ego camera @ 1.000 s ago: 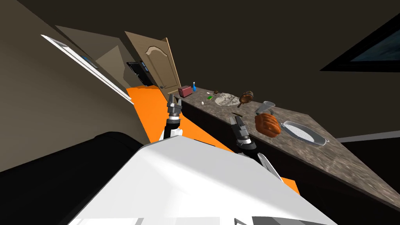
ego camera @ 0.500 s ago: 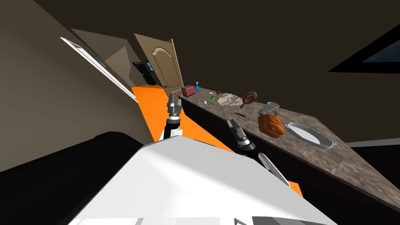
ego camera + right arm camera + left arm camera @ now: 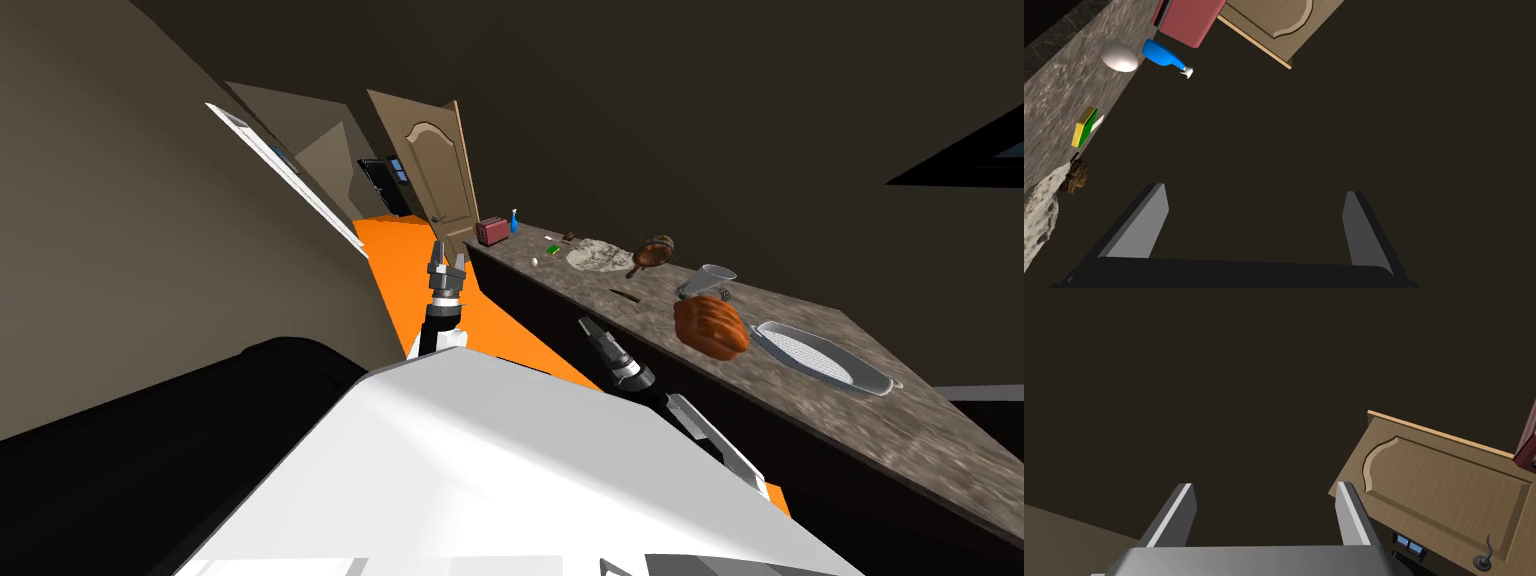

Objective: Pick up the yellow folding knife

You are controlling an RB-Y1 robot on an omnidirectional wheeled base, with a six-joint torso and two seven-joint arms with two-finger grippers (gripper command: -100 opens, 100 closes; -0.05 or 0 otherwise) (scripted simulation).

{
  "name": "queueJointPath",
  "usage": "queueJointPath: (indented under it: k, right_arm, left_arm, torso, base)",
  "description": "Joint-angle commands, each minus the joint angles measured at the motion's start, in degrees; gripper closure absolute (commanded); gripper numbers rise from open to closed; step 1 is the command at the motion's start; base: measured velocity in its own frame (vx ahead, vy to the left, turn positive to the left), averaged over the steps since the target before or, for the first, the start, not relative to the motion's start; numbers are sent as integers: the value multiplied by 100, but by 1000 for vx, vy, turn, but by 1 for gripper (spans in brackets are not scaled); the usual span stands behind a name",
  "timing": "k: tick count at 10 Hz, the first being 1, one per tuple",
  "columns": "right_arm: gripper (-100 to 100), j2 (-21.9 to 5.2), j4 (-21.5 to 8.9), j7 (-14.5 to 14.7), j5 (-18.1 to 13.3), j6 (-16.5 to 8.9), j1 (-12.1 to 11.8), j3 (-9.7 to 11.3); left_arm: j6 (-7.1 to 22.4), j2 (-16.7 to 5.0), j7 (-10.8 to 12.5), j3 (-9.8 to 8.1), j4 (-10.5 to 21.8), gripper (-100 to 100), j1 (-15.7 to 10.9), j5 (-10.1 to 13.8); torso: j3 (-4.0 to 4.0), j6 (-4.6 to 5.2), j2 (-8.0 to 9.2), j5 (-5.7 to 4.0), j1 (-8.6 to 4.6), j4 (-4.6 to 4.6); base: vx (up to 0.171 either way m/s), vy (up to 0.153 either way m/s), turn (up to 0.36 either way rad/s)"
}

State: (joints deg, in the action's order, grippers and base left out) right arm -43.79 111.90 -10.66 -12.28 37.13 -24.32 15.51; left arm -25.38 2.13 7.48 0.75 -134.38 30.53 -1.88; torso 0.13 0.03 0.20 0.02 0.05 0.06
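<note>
Head view shows a thin dark sliver, presumably the folding knife (image 3: 627, 296), flat near the front edge of the mottled brown stone counter (image 3: 880, 420), ahead of the right gripper (image 3: 587, 323); it and the left gripper (image 3: 446, 262) stand open; judged light, rigid, slippery, best pinched across mid-handle.

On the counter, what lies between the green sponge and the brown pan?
A mottled grey patch, cloth-like, lies flat between the sponge and the pan; the head view shows it.
</note>
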Motion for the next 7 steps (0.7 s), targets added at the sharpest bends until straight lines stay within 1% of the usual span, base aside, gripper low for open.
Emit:
queueJointPath:
  k: [1,2,3,4,5,6,7]
  right_arm:
    - [-100,-170,3,-21,-3,-20,9,-5]
    - [-100,-398,-214,-34,-109,15,66,87]
    - [-100,-553,-214,-34,-109,15,66,87]
    - [-100,-722,-438,-44,-218,50,123,180]
    - [-100,-920,-438,-44,-218,50,123,180]
    - [-100,-1096,-666,-50,-329,84,181,272]
    - [-100,-1293,-666,-50,-329,84,181,272]
  left_arm:
    - [0,0,0,0,0,0,0,0]
    - [0,0,0,0,0,0,0,0]
    - [0,0,0,0,0,0,0,0]
    - [0,0,0,0,0,0,0,0]
    - [0,0,0,0,0,0,0,0]
    - [0,0,0,0,0,0,0,0]
    - [0,0,0,0,0,0,0,0]
  torso:
    - [0,0,0,0,0,0]
    - [-5,0,-9,-1,-6,-2]
    - [-7,-3,-11,-1,-4,-3]
    - [-6,0,-11,-1,-4,-3]
    - [-6,-3,-10,0,0,-2]
    - [-7,0,-12,0,-3,-3]
    - [-8,-3,-13,-1,-4,-3]
  base:
    - [-16,14,0]
    - [-22,25,155]
    - [-25,25,104]
    - [-31,40,168]
    - [-22,28,89]
    - [-20,25,174]
    - [-14,15,96]
